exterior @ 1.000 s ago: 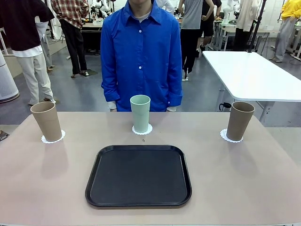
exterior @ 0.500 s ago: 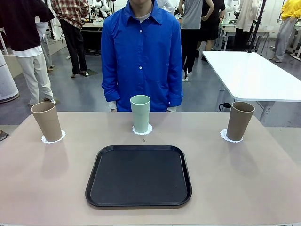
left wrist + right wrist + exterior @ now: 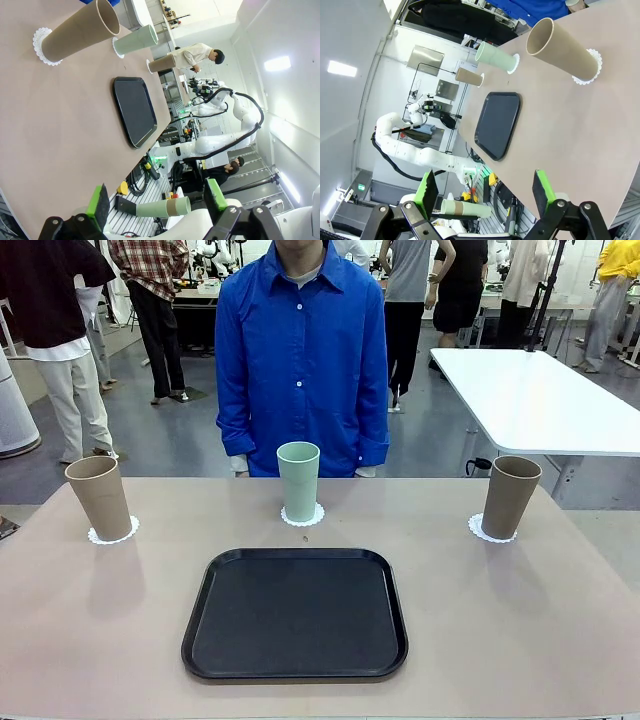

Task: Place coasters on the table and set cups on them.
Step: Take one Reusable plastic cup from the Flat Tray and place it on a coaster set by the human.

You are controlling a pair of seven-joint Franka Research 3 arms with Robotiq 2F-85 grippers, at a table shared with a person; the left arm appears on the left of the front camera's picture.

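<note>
on the beige table (image 3: 520,620) three cups stand upright, each one on its own white lacy coaster: a tan cup (image 3: 99,498) at the far left on its coaster (image 3: 112,534), a mint green cup (image 3: 298,481) in the middle on its coaster (image 3: 302,516), and a second tan cup (image 3: 510,497) at the far right on its coaster (image 3: 484,531). a black tray (image 3: 295,613) lies bare, nearer to the robot, and a person in a blue shirt (image 3: 300,360) stands behind the table. from this layout the task looks finished. the left gripper (image 3: 157,198) has its green-padded fingers spread wide with nothing between them, above the near edge of the table, and the right gripper (image 3: 483,187) is the same, wide apart and holding nothing. the cups seem light, stiff and matte, so probably not slippery; being tall and tapered they may tip easily, so a hold around the middle of the wall seems best. the coasters look thin and soft like paper, and could slide or crumple under a push.
</note>
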